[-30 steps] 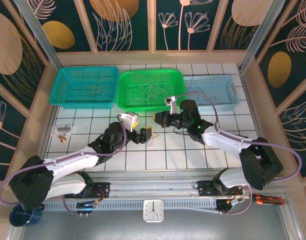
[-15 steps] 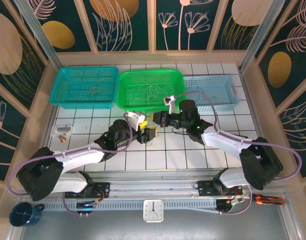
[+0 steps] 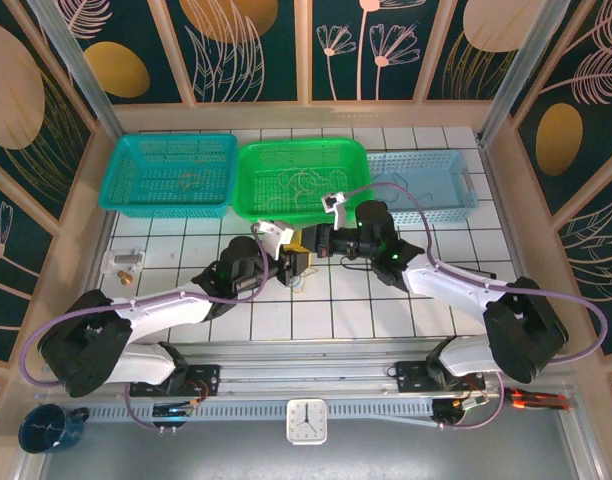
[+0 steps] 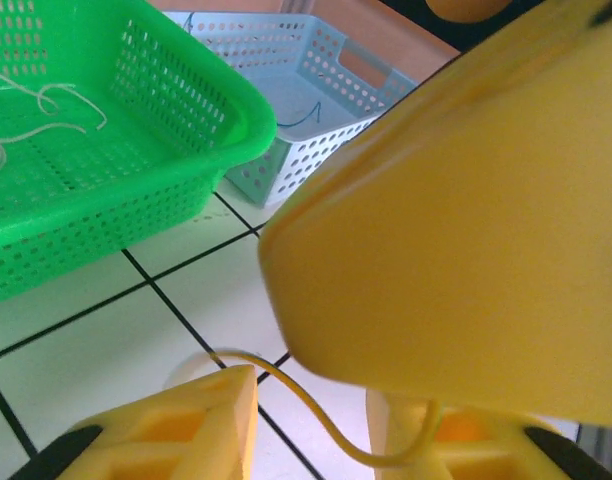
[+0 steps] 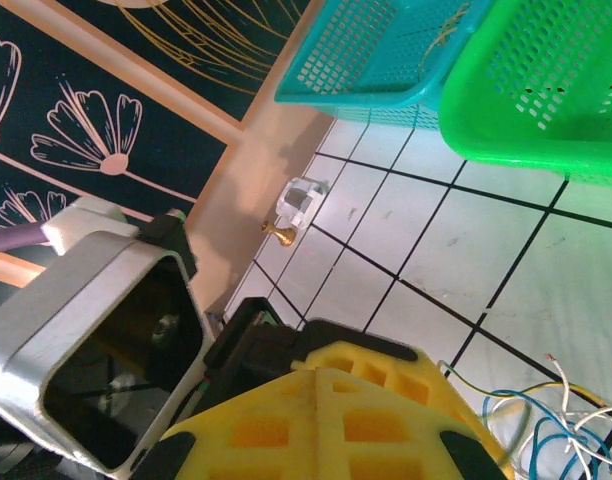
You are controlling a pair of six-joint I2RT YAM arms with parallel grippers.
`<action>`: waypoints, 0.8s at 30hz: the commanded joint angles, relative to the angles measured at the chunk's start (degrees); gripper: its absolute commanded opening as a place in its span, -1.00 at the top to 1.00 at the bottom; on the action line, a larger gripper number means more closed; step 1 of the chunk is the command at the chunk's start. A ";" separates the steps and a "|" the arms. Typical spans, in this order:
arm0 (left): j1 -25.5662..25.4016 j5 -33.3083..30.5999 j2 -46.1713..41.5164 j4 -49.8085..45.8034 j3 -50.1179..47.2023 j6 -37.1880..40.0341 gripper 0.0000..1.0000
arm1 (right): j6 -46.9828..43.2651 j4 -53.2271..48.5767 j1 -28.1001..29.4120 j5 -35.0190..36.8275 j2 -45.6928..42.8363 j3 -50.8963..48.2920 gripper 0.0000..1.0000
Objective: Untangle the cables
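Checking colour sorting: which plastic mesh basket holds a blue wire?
The pale blue plastic mesh basket, rightmost, with a thin blue wire inside; the green plastic basket holds cream-white wires.

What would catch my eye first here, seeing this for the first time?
Mid-way across the tiled table, two white arms meet, the yellow-fingered left gripper and right gripper almost nose to nose beside a small tangle of thin cables. Behind them, three bright containers line the far edge: a teal basket, a green basket and a pale blue basket.
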 commanded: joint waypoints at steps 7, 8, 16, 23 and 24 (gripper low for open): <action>0.23 0.36 -0.18 3.88 1.00 0.32 1.00 | 0.84 2.77 0.63 -1.26 -1.35 2.19 1.00; 0.26 0.26 -0.11 3.97 0.90 0.34 1.00 | 0.86 2.75 0.64 -1.19 -1.34 2.19 1.00; 0.23 -1.47 -1.80 5.58 -1.25 -0.52 1.00 | 0.66 2.45 0.05 0.05 -1.95 2.78 0.84; 0.23 -3.88 -4.00 7.05 -2.74 -2.23 1.00 | 0.06 1.55 -2.25 2.50 -5.03 1.65 0.06; 0.32 -4.16 -4.20 6.98 -2.69 -2.53 1.00 | -0.03 1.40 -2.59 3.01 -5.46 1.22 0.02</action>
